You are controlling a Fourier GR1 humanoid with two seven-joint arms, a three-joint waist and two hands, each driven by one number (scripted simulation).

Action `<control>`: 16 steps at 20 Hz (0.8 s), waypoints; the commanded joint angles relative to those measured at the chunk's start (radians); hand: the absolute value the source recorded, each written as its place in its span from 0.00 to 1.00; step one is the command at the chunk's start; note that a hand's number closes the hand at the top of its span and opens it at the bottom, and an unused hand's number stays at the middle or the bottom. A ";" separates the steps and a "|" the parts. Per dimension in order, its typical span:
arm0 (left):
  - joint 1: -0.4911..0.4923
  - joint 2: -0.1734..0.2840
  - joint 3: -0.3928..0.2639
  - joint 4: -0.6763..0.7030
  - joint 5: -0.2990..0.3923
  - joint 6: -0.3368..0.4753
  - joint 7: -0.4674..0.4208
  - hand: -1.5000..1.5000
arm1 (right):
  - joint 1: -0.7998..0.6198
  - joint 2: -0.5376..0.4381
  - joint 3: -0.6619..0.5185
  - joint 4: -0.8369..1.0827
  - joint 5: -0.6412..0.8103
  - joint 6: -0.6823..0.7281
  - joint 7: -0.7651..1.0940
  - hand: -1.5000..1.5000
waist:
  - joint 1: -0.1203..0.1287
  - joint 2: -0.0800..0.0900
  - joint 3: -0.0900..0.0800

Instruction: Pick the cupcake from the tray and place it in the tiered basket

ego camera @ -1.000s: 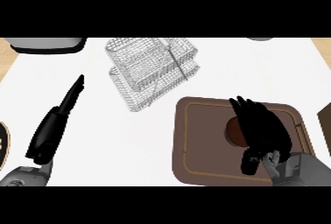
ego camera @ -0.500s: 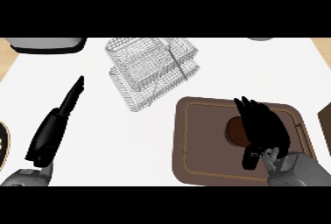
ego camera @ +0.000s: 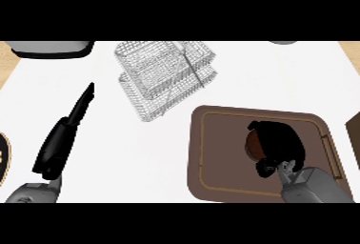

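Observation:
A brown tray (ego camera: 218, 157) lies at the lower right of the white counter. On it sits the cupcake (ego camera: 252, 143), dark brown, mostly covered by my right hand (ego camera: 281, 143), whose fingers curl over and round it. The wire tiered basket (ego camera: 165, 71) stands at the upper middle, apart from the tray. My left hand (ego camera: 63, 138) rests on the left side of the counter with straight fingers pointing up and holds nothing.
A grey appliance (ego camera: 49, 47) sits at the top left edge. A dark round object (ego camera: 4, 157) shows at the left edge, a brown block (ego camera: 354, 136) at the right edge, and a grey item (ego camera: 285, 42) at the top right.
My right hand's fingers have curled down from straight and closed over the cupcake on the tray. The left hand has stayed still.

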 commanded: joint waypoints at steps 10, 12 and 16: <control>-0.026 -0.045 0.015 -0.040 -0.048 -0.032 0.063 0.50 | -0.030 0.019 -0.037 0.040 0.181 -0.127 -0.262 1.00 | 0.002 0.000 0.000; 0.008 0.001 0.079 -0.049 0.010 -0.082 0.024 0.50 | -0.003 0.058 -0.007 -0.028 0.225 -0.148 -0.215 1.00 | 0.001 -0.001 0.000; 0.061 -0.013 0.046 -0.085 -0.023 -0.057 0.029 0.50 | 0.050 0.109 -0.064 -0.162 0.276 -0.106 0.084 1.00 | -0.012 -0.011 -0.001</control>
